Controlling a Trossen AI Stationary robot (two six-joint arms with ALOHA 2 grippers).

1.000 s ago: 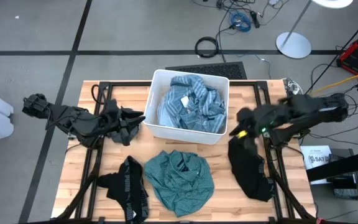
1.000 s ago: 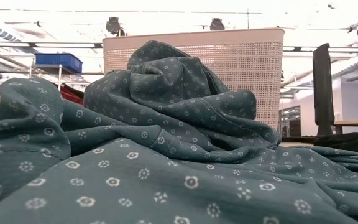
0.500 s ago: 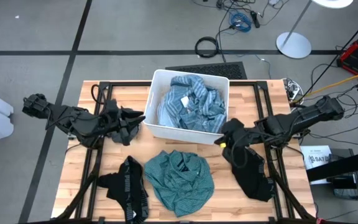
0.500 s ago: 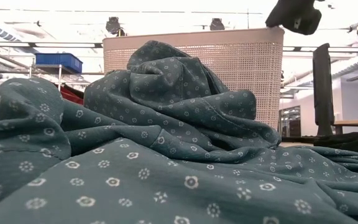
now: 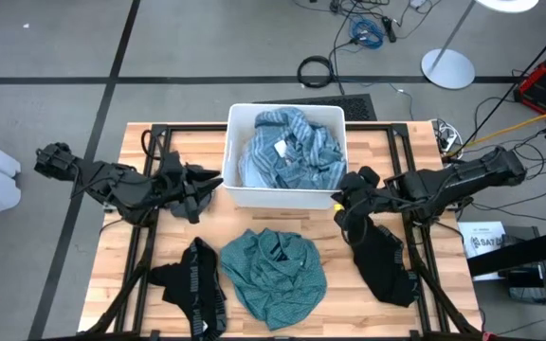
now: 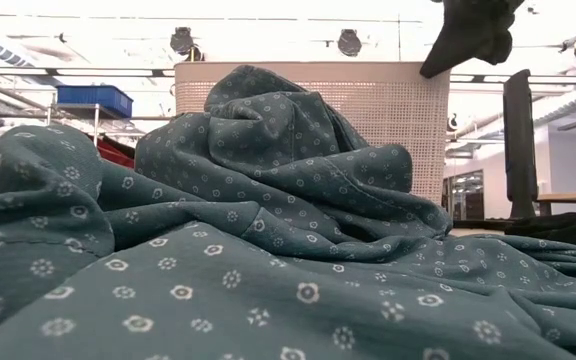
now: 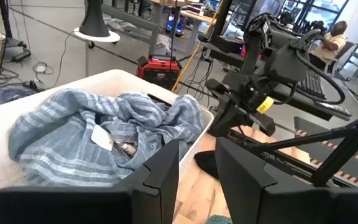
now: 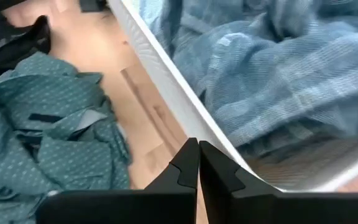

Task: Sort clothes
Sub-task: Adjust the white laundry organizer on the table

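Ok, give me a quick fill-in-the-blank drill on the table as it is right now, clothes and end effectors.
1. The light blue striped fabric garment lies inside the white rectangular plastic ____.
2. The right end effector, beside the bin's near right corner, has its fingers ____.
3. The teal-green patterned fabric garment lies on the wooden ____.

Missing words: bin; shut; table

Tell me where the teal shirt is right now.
In the high view the teal shirt lies crumpled on the table's near-middle, just in front of the white bin, with the black lettered garment on its left and the black garment on its right.
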